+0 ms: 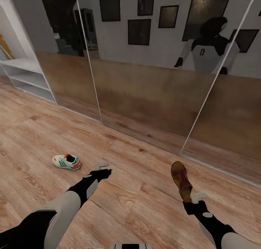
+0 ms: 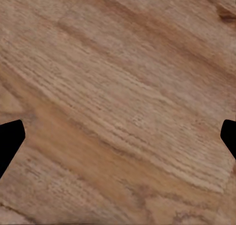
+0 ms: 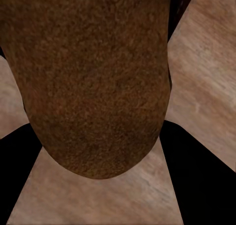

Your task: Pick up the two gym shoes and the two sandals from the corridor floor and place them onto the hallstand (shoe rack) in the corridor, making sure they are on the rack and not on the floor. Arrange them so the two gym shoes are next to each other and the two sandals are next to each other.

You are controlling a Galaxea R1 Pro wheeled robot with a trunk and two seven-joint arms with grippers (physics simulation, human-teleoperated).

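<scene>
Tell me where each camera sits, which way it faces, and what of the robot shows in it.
Head view: on the head, looking forward and down over the floor toward mirrored panels; both arms, the left tool, the right tool, a gym shoe and a sandal show.
Left wrist view: on the left arm, facing bare floor; dark fingertips show at the edges, wide apart.
Right wrist view: on the right arm, facing the sandal close up; dark fingers flank it.
Shared: head and right wrist views both show the sandal.

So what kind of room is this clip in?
Likely a home corridor: wood-plank floor, mirrored sliding panels reflecting framed pictures, a white shelf unit, a sneaker on the floor and a sandal in the right gripper.
</scene>
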